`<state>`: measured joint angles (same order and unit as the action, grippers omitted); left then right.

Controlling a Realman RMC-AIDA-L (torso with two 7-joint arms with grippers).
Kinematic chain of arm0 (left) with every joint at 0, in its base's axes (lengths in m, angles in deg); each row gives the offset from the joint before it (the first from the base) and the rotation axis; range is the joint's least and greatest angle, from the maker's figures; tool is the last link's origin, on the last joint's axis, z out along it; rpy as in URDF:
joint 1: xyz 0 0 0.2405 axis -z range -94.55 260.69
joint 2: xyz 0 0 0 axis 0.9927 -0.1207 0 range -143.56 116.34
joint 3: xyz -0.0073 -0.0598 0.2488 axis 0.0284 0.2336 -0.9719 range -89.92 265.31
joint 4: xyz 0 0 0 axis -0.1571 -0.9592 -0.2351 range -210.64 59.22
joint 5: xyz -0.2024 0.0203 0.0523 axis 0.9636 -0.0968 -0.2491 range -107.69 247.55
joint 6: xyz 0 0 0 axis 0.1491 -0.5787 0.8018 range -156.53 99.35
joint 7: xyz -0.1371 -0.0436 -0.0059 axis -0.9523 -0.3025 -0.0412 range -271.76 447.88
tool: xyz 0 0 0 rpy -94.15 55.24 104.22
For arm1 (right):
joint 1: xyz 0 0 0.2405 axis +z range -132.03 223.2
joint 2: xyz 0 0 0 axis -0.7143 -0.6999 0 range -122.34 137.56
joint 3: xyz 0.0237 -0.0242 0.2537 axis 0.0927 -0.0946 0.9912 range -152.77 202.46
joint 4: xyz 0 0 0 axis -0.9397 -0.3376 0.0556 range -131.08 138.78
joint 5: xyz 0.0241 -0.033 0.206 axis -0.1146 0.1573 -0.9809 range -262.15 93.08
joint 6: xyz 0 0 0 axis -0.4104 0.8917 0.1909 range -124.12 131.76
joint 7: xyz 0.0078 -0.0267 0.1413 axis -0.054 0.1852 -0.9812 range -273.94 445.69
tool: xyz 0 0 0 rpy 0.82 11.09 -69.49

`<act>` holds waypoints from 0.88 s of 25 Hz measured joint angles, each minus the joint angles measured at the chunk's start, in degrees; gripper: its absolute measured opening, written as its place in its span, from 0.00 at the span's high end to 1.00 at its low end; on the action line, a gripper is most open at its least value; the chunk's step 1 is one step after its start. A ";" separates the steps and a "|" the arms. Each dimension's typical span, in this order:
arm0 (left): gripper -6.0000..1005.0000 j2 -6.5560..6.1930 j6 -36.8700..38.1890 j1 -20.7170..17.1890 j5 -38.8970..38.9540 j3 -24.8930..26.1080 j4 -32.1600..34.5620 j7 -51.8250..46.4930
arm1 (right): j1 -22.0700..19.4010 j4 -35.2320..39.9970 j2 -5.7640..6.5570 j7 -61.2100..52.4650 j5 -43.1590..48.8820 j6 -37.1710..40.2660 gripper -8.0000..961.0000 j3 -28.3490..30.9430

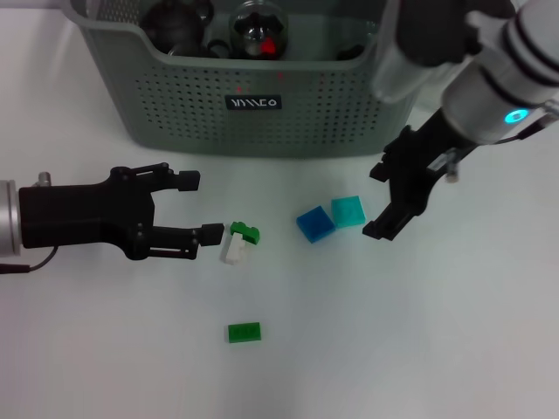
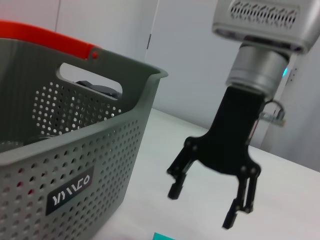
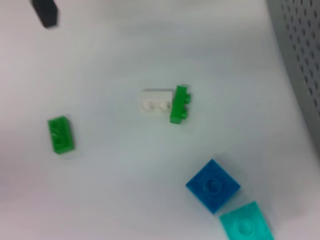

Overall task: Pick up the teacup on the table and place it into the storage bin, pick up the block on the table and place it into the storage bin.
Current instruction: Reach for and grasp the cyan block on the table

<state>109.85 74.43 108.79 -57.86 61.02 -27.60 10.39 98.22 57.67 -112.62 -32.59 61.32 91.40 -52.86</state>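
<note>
Left gripper: we are holding our left gripper (image 1: 194, 207) low over the table, fingers apart and empty, the lower fingertip just beside the white-and-green block (image 1: 238, 242).

Right gripper: we are hanging our right gripper (image 1: 390, 199) above the table beside the teal block (image 1: 348, 210), fingers spread with nothing between them; the left wrist view shows it (image 2: 205, 205) wide apart in front of the bin.

Blocks: the blue block (image 1: 314, 223) is touching the teal one at a corner; a flat green block (image 1: 244, 332) is lying well apart, nearer to us.

Storage bin: the storage bin (image 1: 262, 113) is standing at the far side of the table, already holding dark objects and a clear rounded one.

Teacup: we are seeing no teacup on the table; whether it is among the things in the bin we cannot tell.

Step in hand: we judge we are lining up on a block. The teal one is sitting closest to the right fingers.

Doing it well: we should be centring the fingers over one block only, since blue and teal are touching, then coming straight down and closing across flat sides.

Surface: plain white tabletop (image 1: 419, 349), smooth, so blocks may be sliding if nudged.

Room: pale wall behind the bin in the left wrist view.
</note>
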 joint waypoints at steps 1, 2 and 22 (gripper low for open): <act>0.11 0.04 0.00 -0.03 0.00 -0.01 -0.01 0.00 | 0.32 -0.94 -0.03 0.10 -0.08 -1.37 0.17 -1.18; 0.11 0.08 0.00 -0.05 0.00 -0.01 -0.02 -0.01 | 0.73 -1.90 -0.07 0.22 -0.18 -2.84 0.14 -2.34; 0.11 0.13 -0.63 -0.25 0.00 0.14 -0.74 -0.56 | 5.49 -16.15 -0.71 2.13 -4.52 -18.51 0.04 -11.39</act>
<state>109.98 73.80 108.54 -57.86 61.15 -28.34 9.84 103.71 41.52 -113.33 -30.46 56.79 72.90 -64.25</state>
